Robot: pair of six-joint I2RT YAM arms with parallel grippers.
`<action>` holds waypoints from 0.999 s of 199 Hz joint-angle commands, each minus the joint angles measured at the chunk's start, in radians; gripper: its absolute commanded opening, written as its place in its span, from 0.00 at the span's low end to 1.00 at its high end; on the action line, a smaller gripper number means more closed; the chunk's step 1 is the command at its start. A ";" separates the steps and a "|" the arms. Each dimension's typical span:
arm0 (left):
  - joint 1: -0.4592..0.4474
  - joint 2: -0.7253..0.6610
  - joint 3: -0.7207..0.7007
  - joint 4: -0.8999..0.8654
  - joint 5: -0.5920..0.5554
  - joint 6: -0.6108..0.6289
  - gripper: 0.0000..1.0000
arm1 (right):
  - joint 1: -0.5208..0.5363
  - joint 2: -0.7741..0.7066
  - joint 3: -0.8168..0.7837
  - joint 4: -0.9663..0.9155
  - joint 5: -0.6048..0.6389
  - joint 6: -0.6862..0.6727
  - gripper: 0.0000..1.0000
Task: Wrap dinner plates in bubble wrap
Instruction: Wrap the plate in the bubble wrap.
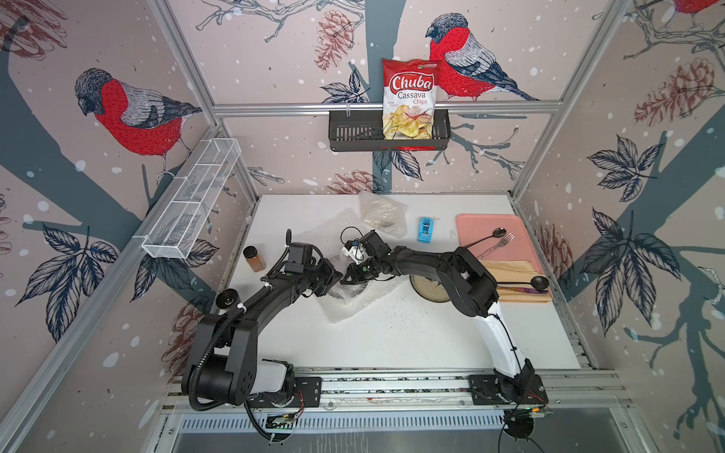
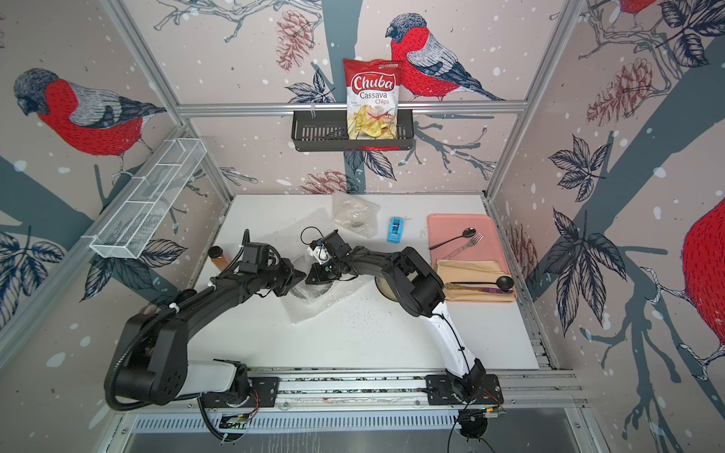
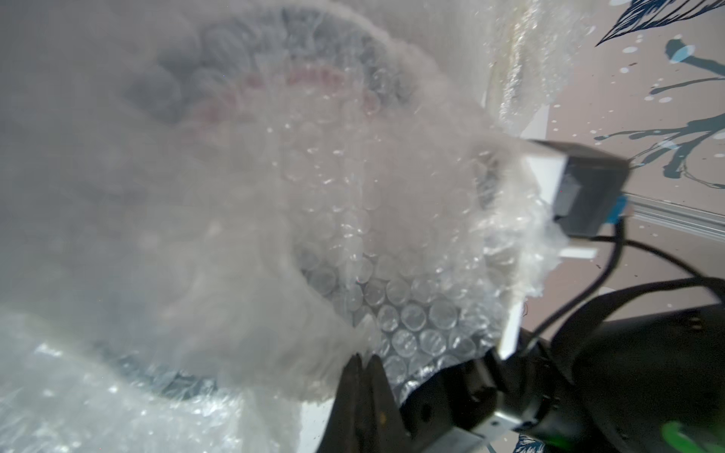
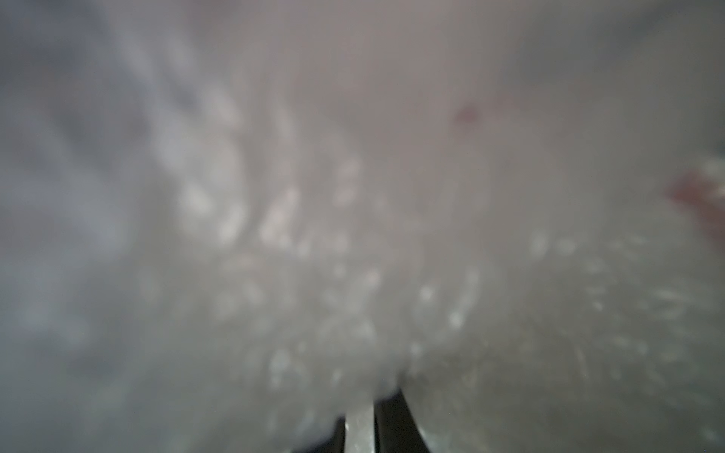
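Two plates (image 1: 427,293), two wrap sheets (image 1: 328,228); left gripper (image 3: 363,361) and right gripper (image 4: 363,415) each pinch the nearer sheet (image 1: 353,310).

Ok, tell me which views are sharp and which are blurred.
Both top views: sharp and evenly lit throughout. Left wrist view: crisp only on the bubble wrap by the left pincer; the nearer folds are fogged. Right wrist view: wholly out of focus, just hazy wrap.

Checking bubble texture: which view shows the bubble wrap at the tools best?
Left wrist view: the bubble wrap shows sharp, close bubbles. Both top views show it small, partly hidden; the right wrist view shows it only as blur.
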 commanded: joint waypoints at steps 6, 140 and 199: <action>-0.027 0.039 -0.038 0.017 0.014 0.002 0.00 | -0.001 0.024 -0.001 -0.088 0.105 0.009 0.17; -0.027 0.176 -0.153 0.045 -0.063 0.057 0.00 | -0.070 -0.255 -0.096 -0.201 0.194 0.032 0.24; -0.025 0.176 -0.125 0.026 -0.079 0.086 0.00 | -0.103 -0.308 0.024 -0.368 0.331 -0.320 0.25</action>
